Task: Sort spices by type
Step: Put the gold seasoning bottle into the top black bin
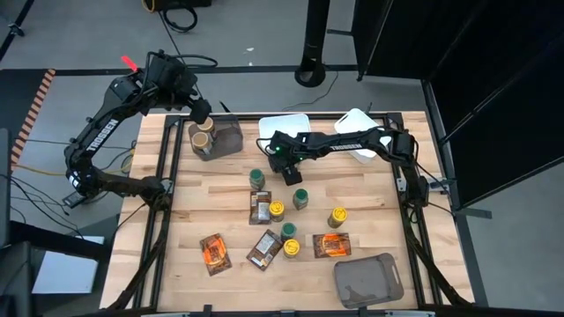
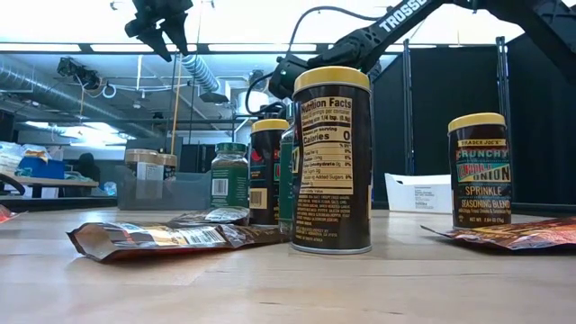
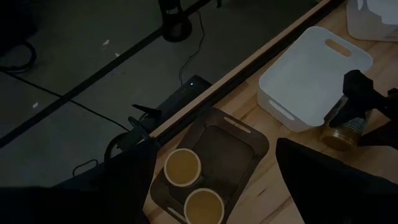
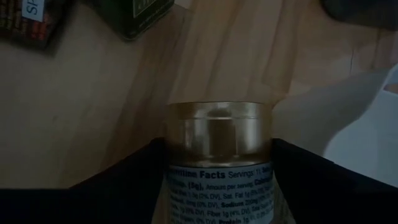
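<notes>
Looking past my right gripper (image 4: 217, 186), I see a tan-lidded spice jar (image 4: 217, 134) lying on its side directly between the two dark fingers (image 4: 118, 186), its label facing the wrist camera. The fingers flank its sides without visibly pressing, so I read the jaws as parted around the jar rather than clamped on it; whether this is approach or release I cannot tell. In the high view that gripper (image 1: 286, 163) sits near the middle of the table, just in front of the white tray (image 1: 286, 126), and it is by far the nearer arm to the loose spices.

My left gripper (image 1: 201, 113) hangs above the brown-grey bin (image 1: 231, 136) at the table's far left edge, fingers spread wide and empty. Its wrist view shows two tan-lidded jars (image 3: 182, 168) already standing in that bin, so I judge this third tan jar belongs there, leftward from the right gripper.

Green-lidded jars (image 1: 256, 179), yellow-lidded jars (image 1: 337, 217), orange packets (image 1: 332, 245) and brown packets (image 1: 264, 249) lie scattered nearer the front, with a second bin (image 1: 368, 280) at the front right.

Legible writing: the nearest yellow-lidded jar (image 2: 331, 162) shows "Nutrition Facts" and "Calories 0"; another jar (image 2: 479, 171) reads "Trader Joe's Crunchy Onion Sprinkle Seasoning Blend". The arm carries part of the word "Trossen".
</notes>
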### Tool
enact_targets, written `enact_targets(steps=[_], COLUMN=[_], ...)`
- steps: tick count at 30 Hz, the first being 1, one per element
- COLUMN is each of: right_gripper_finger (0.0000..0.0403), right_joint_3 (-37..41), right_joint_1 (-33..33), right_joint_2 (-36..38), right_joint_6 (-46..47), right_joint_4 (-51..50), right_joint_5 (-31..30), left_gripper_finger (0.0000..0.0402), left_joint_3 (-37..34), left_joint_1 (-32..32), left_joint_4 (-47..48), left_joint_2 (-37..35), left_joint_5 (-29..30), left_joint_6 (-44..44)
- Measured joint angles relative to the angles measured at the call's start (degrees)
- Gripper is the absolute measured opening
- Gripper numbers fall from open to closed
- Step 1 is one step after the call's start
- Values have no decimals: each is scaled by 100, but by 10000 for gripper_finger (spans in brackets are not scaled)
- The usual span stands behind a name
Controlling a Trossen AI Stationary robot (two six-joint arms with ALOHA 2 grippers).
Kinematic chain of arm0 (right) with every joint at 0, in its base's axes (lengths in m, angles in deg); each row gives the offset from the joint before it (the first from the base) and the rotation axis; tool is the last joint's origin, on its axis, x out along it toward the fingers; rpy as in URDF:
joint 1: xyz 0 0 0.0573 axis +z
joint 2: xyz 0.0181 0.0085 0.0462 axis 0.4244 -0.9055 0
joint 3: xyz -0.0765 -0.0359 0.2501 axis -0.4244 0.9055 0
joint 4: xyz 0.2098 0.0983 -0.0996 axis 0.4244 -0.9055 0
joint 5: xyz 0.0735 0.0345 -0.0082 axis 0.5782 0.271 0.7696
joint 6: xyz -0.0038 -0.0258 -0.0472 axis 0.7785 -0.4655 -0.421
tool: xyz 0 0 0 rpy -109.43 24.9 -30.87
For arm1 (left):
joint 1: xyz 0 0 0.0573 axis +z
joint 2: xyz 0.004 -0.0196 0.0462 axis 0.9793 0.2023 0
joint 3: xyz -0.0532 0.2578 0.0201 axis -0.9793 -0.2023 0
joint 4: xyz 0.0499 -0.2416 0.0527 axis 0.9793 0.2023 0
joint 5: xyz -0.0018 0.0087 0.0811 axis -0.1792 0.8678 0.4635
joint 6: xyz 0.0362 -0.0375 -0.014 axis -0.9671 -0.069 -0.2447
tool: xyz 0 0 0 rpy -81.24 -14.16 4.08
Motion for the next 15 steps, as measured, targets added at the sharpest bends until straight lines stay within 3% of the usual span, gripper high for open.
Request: enact_targets(steps=[15], right_gripper_finger=[289], right_joint_3=[-2], right_joint_1=[-92], right_joint_2=[-52], right_joint_6=[50], right_joint_4=[14], right_joint_5=[215], left_gripper_finger=[337], left_joint_3=[0], left_joint_1=[1], left_joint_4=[2], left_joint_2=[0], left_joint_5=[-1], left_joint_6=[0])
